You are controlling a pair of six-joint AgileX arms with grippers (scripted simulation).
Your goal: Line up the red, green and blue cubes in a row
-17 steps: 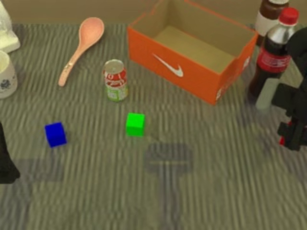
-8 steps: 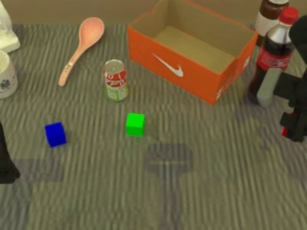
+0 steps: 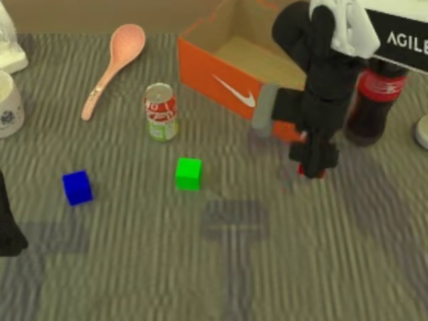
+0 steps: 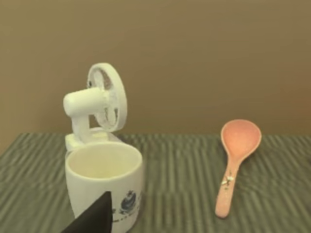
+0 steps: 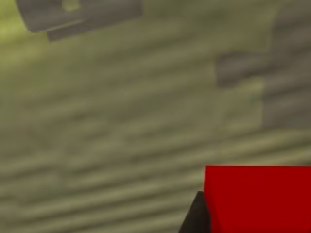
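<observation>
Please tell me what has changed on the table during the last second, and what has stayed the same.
The right gripper, shut on the red cube, has swung from the table's right edge leftward to the space in front of the orange box, carrying that cube along. The green cube, blue cube, drink can and spoon have not moved. The left arm stays parked at the left edge.

The top view looks straight down from high up and takes in most of the table (image 3: pixel 134 267), with the orange box (image 3: pixel 221 73) at the far edge. The left wrist view sits low, near the table top, and looks sideways at the white cup (image 4: pixel 104 182), very close, with the pink spoon (image 4: pixel 235 160) beside it. Both of these views show the cup and the spoon. The right wrist view is very close to the table and looks down at it.
</observation>
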